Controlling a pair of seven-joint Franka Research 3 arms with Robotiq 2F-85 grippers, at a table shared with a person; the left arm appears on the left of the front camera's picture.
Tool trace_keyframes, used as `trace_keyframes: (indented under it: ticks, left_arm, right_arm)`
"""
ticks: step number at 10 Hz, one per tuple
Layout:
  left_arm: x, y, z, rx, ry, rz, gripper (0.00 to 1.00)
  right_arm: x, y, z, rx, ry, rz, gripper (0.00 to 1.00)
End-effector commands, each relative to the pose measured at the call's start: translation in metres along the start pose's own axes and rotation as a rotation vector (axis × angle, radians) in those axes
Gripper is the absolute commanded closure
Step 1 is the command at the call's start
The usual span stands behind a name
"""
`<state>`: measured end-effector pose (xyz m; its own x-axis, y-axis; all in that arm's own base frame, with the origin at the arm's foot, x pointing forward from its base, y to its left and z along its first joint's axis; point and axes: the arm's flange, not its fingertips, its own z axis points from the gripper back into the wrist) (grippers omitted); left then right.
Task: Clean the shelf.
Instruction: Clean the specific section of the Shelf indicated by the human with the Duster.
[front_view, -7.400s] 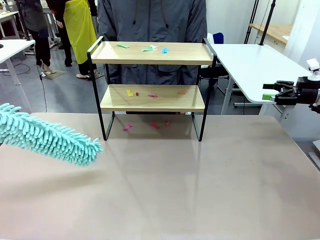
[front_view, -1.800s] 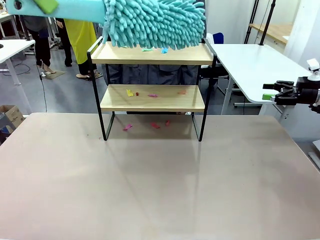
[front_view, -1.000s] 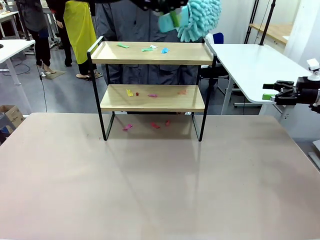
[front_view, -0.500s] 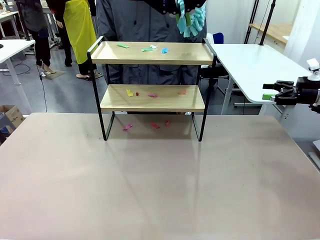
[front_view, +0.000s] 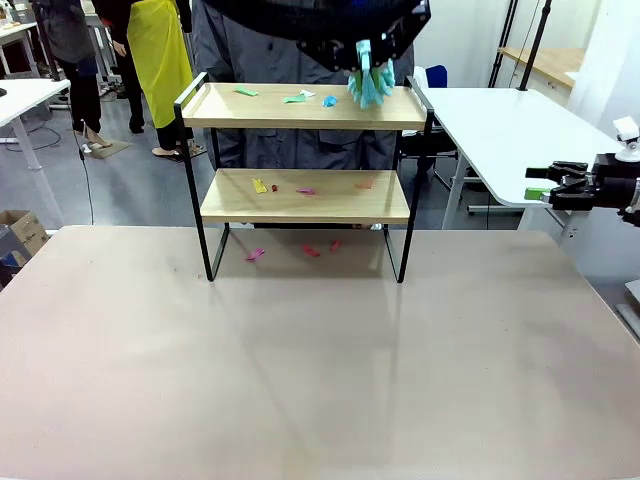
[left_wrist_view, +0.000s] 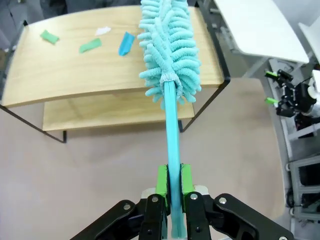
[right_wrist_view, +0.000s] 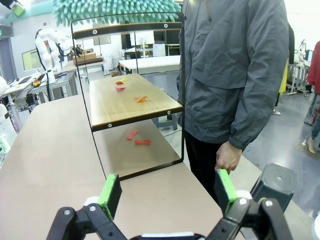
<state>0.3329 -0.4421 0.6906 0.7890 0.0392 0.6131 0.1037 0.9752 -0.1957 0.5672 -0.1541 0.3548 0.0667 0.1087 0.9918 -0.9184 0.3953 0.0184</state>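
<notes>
Because scraps (left_wrist_view: 125, 43) litter the top board of the shelf (front_view: 300, 120), far-centre on the worktop (front_view: 320, 380), the left end effector (left_wrist_view: 173, 185) clamps the duster (left_wrist_view: 169, 50) by its handle, fluffy head over that board's right end; the right end effector (right_wrist_view: 168, 192) rests open, far right

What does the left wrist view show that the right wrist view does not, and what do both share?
Left wrist view: the left hand shut on the teal duster, and green, white and blue scraps on top of the shelf. Right wrist view: the open right hand, a person in a grey jacket beside the shelf, red scraps on the lower board and on the table beneath. Both: the shelf, with the duster over its top board.
</notes>
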Motion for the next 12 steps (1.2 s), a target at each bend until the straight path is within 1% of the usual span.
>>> trace_keyframes:
  ticks: [1, 2, 3, 4, 5, 6, 7, 10, 12]
  left_arm:
    - [0.003, -0.007, -0.005, 0.007, 0.015, 0.024, 0.87]
    - [0.002, -0.007, -0.01, 0.007, 0.024, 0.03, 0.87]
    - [0.003, -0.008, -0.015, 0.022, 0.066, 0.071, 0.87]
    - [-0.003, -0.003, -0.017, -0.004, 0.036, 0.005, 0.87]
    - [-0.003, -0.003, -0.017, -0.004, 0.036, 0.005, 0.87]
    - [-0.002, -0.004, -0.022, -0.002, 0.062, 0.019, 0.87]
    - [-0.001, 0.001, -0.022, 0.016, 0.092, -0.005, 0.87]
    - [0.014, 0.03, -0.01, 0.073, 0.114, -0.013, 0.87]
    - [0.027, 0.061, 0.003, 0.127, 0.106, 0.003, 0.87]
  right_arm:
    - [0.002, 0.001, -0.002, 0.002, -0.002, 0.004, 0.0]
    - [0.002, 0.001, -0.002, 0.002, -0.002, 0.004, 0.0]
    - [0.002, 0.001, -0.002, 0.002, -0.002, 0.004, 0.0]
    - [0.002, 0.001, -0.002, 0.002, -0.002, 0.004, 0.0]
    - [0.002, 0.001, -0.002, 0.002, -0.002, 0.004, 0.0]
    - [0.002, 0.001, -0.002, 0.002, -0.002, 0.004, 0.0]
    - [0.002, 0.001, -0.002, 0.002, -0.002, 0.004, 0.0]
    - [0.002, 0.001, -0.002, 0.002, -0.002, 0.004, 0.0]
    - [0.002, 0.001, -0.002, 0.002, -0.002, 0.004, 0.0]
